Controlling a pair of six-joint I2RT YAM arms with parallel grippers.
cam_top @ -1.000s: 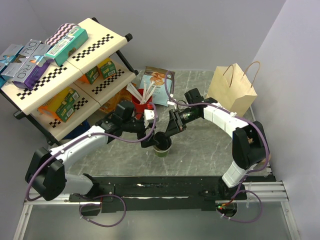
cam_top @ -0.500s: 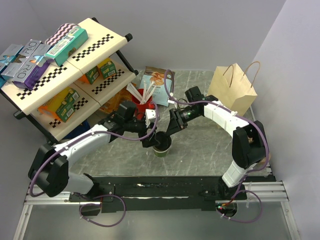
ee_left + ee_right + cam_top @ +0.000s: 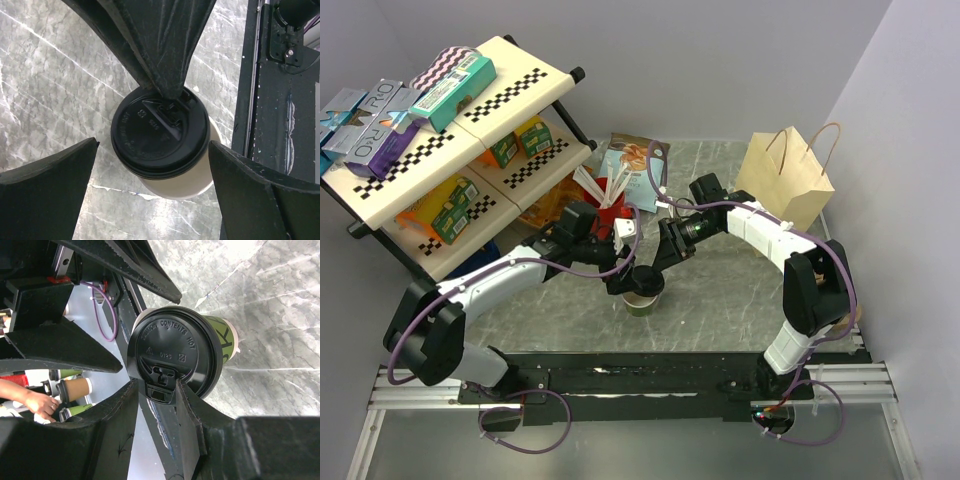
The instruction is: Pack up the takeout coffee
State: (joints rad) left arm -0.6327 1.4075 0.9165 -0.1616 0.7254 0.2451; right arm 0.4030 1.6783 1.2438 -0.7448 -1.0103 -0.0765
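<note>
The takeout coffee is a dark-green cup [image 3: 642, 303] with a cream inside and a black lid [image 3: 643, 280], standing near the table's front middle. My right gripper [image 3: 655, 263] is part open at the lid's edge at its sip tab [image 3: 161, 390] and the lid rests on the cup mouth, slightly offset, so a crescent of cream wall [image 3: 175, 182] shows. The green cup wall [image 3: 226, 337] shows beyond the lid [image 3: 175, 352]. My left gripper [image 3: 623, 282] is open, with its fingers [image 3: 50, 172] wide on either side of the cup, not touching it.
A brown paper bag [image 3: 785, 180] stands open at the back right. A red cup with white stirrers [image 3: 605, 205] and a snack pouch [image 3: 632, 160] stand behind the arms. A checkered shelf rack [image 3: 450, 130] fills the left. The black base rail [image 3: 280, 100] runs close by the cup.
My left arm has barely moved. A cream crescent of the cup mouth now shows beside the lid. The right arm has barely moved.
</note>
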